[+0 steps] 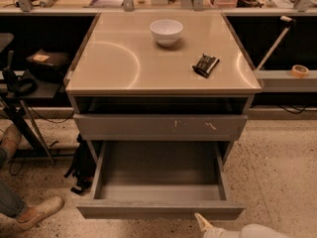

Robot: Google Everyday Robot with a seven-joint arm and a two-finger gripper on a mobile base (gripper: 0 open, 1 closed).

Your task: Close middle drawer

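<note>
The middle drawer [159, 210] is pulled far out of the grey cabinet. Its plain flat front faces me and its deep grey box [159, 170] is empty. Above it, the drawer front with whitish scratch marks [159, 126] stands out slightly from the cabinet. My gripper [201, 222] comes in from the bottom edge, right of centre. Its pale tip is just below the middle drawer's front, touching it or nearly so. The white arm [252, 231] trails off to the lower right.
A white bowl [166, 31] and a small black object [205, 65] lie on the cabinet top [124, 63]. A person's shoes [37, 212] and a black bag [81, 167] are on the floor at the left. A tape roll [299, 70] sits on a shelf at the right.
</note>
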